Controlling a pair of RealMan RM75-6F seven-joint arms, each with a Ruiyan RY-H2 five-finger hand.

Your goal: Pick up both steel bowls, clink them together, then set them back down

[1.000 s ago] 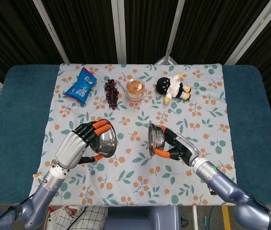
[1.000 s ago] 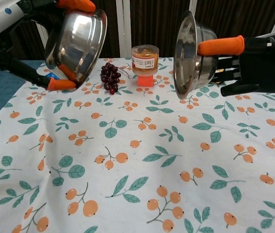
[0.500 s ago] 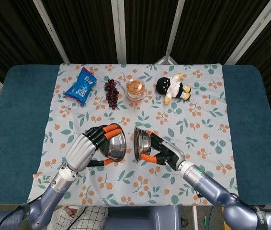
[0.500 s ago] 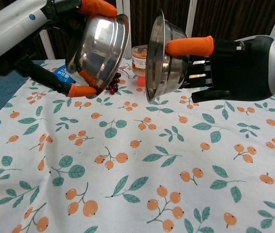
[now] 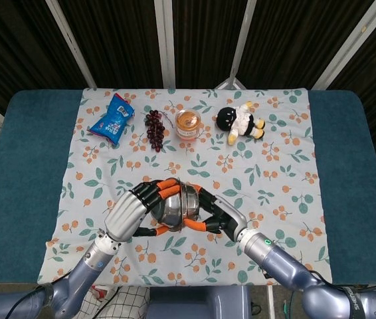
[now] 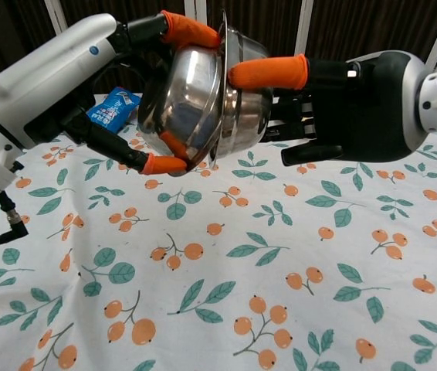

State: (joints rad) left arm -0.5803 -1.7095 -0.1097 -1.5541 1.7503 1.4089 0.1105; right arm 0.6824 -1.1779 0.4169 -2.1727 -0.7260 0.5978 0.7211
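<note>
Left robot hand (image 5: 131, 211): gripping the left bowl (image 6: 181, 108) by its rim, orange fingertips hooked over the top edge and under the bottom, bowl tipped on its side.
Right robot hand (image 6: 355, 104): holding the right bowl (image 6: 246, 116), one orange fingertip laid across its side, also tipped on edge.
Bowls: up off the counter (image 5: 347, 166), meeting mouth to mouth near the front middle of the cloth (image 5: 268, 166); chest view shows the rims touching, left bowl overlapping the front of the right one.
Change: half a second ago there was a clear gap between the two rims, now it's gone. Both hands have swung inward toward the centre, and a second ago they were well apart.
Around: snack bag (image 5: 111, 119), grapes (image 5: 154, 128), jar (image 5: 188, 123) and plush toy (image 5: 241, 121) sit in a row along the far side of the cloth, same spots as before.
In the way: nothing under the bowls but cloth; in the chest view the bowls and hands hide the jar and grapes, only the bag (image 6: 112, 107) peeks out.
</note>
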